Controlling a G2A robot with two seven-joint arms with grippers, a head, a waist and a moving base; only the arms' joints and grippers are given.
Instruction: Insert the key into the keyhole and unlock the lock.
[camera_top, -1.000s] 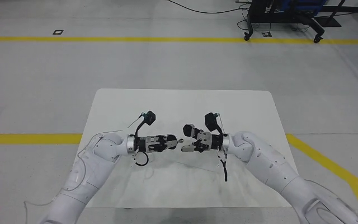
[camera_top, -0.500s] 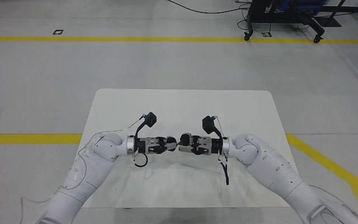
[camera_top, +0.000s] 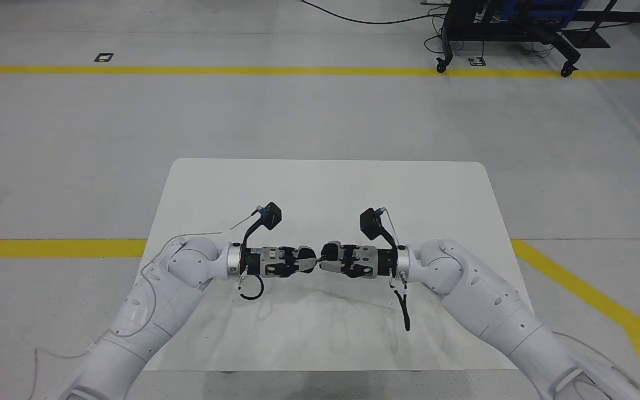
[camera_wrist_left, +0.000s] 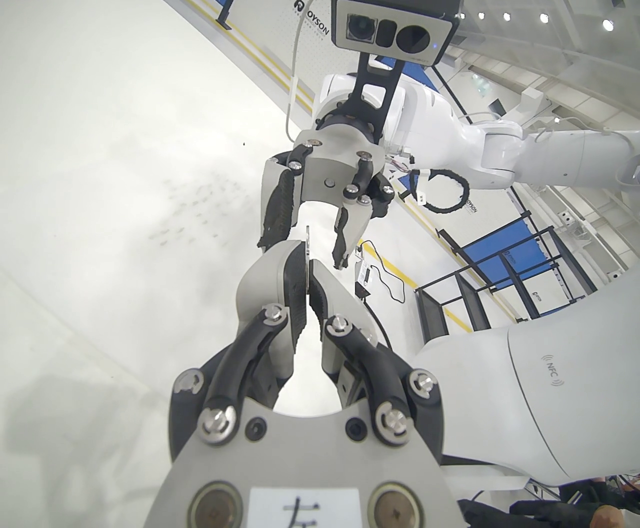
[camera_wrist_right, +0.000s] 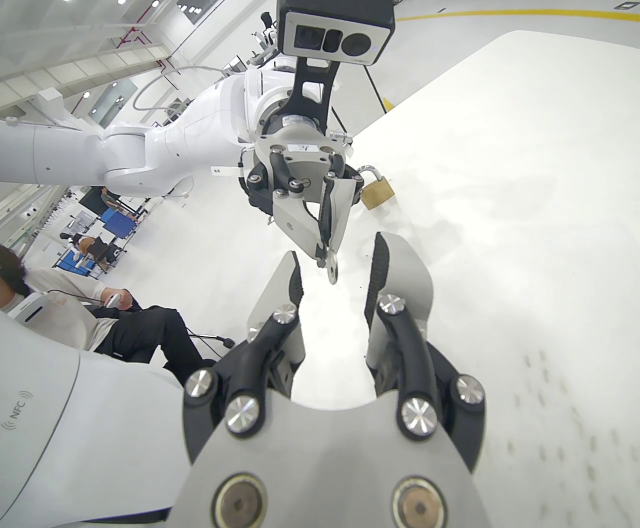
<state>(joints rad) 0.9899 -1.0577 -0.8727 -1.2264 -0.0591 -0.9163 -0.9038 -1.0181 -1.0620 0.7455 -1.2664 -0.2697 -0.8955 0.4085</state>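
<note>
The padded fingers (camera_wrist_left: 280, 280) of the left gripper (camera_wrist_left: 306, 260) are pressed together on a thin, flat silver metal key (camera_wrist_left: 307, 245). In the left wrist view the key is edge-on, a narrow sliver standing out past the fingertips. The right wrist view turns it broadside: a short silver piece with a rounded end and a small hole in it, hanging free beyond the left fingers.

The right gripper (camera_wrist_right: 337, 250) faces the left one tip to tip. Its two fingers (camera_wrist_right: 400, 270) are about half open and hold nothing. The free end of the key sits at the mouth of that gap; I cannot tell whether it touches either finger.

The right wrist view also takes in a small brass padlock with a silver shackle (camera_wrist_right: 377, 194). It rests on the white worktop (camera_top: 400, 190), just behind the left gripper and apart from the key. Its body is squarish and golden, with the shackle arching up at one end. Its keyhole cannot be made out.

From the top view, both arms come in from opposite sides. Their grippers meet above the middle of the worktop, towards its near edge.
</note>
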